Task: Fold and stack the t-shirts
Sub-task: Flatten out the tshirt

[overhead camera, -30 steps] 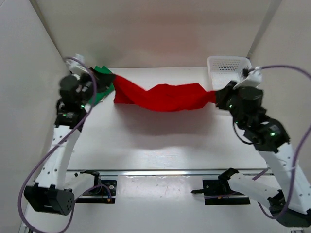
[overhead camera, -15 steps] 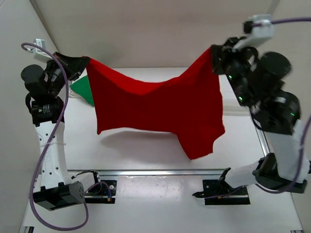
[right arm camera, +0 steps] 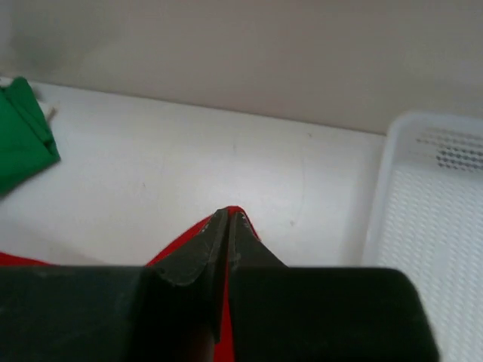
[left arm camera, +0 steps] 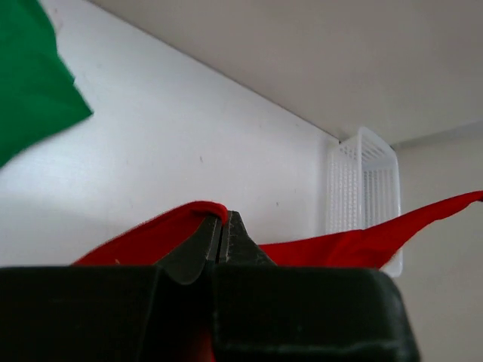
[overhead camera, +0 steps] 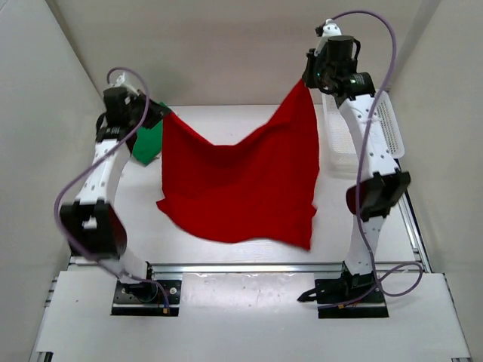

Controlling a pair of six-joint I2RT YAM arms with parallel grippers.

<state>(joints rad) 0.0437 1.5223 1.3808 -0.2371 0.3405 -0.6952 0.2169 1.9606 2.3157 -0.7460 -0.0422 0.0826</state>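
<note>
One red t-shirt (overhead camera: pixel 241 188), one green t-shirt (overhead camera: pixel 147 143), one white basket (overhead camera: pixel 389 124).

A white table (overhead camera: pixel 226 113) filled the middle of the top view, its surface matte and faintly scuffed. Behind it, across the upper part of the frame, rose a plain beige back wall (overhead camera: pixel 226 53). Pale panels closed in both sides: the left panel (overhead camera: pixel 38 113) slanted down the left edge and the right panel (overhead camera: pixel 453 151) down the right edge. At the upper right corner the walls met along what looked like a thin grey strip, though the view was too coarse to be sure. A metal rail (overhead camera: pixel 249 268) crossed the lower part of the frame. A white mesh basket (overhead camera: pixel 389 132) stood at the table's right edge. The light was soft and even.
</note>
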